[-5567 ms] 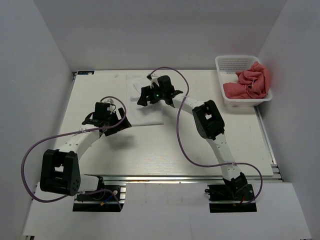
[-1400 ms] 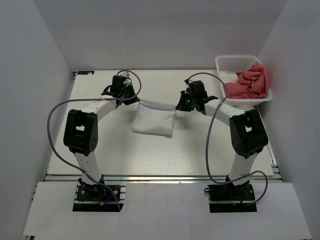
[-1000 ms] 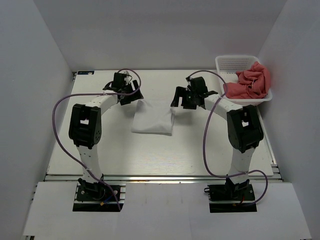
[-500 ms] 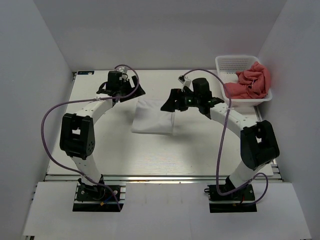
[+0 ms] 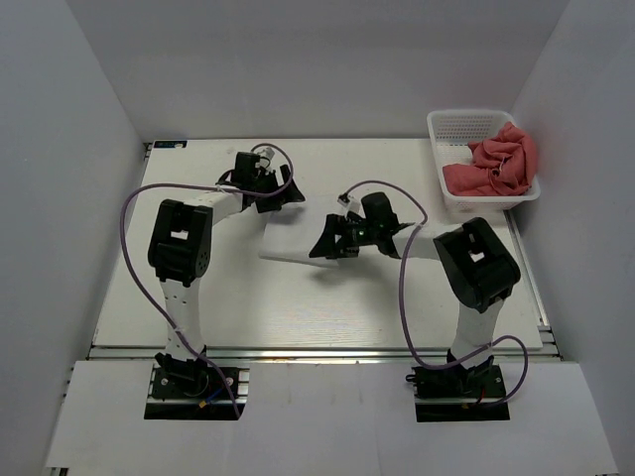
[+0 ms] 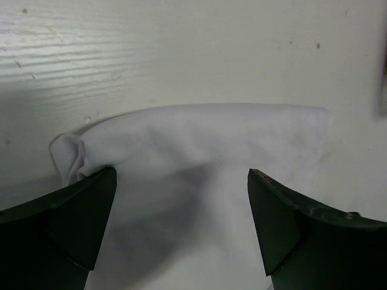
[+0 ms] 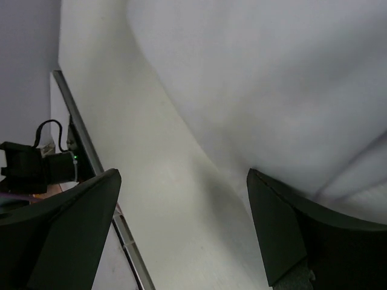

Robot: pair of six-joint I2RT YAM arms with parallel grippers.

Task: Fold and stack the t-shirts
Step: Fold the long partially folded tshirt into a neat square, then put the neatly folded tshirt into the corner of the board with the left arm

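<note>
Since half a second ago, we see the right gripper (image 5: 323,245) has swung down from the far right corner of the white t-shirt (image 5: 288,242) to its near right edge, and the left gripper (image 5: 282,193) has shifted a little toward the middle of the table (image 5: 248,307), at the shirt's far edge.

Both pincers are released, with jaws spread wide and nothing held. In the left wrist view, the left gripper (image 6: 180,181) looks down on the white t-shirt (image 6: 199,151). The folded cloth lies flat between the two dark jaws, with a small bunched fold at its left end. In the right wrist view, the right gripper (image 7: 181,181) is over bare table (image 7: 157,199), and the white t-shirt (image 7: 272,84) fills the upper right.

We find the folded shirt left of the table's centre, between the two grippers. The pink t-shirts (image 5: 501,164) lie crumpled in the white basket (image 5: 464,120) at the far right corner, well apart from both arms.
</note>
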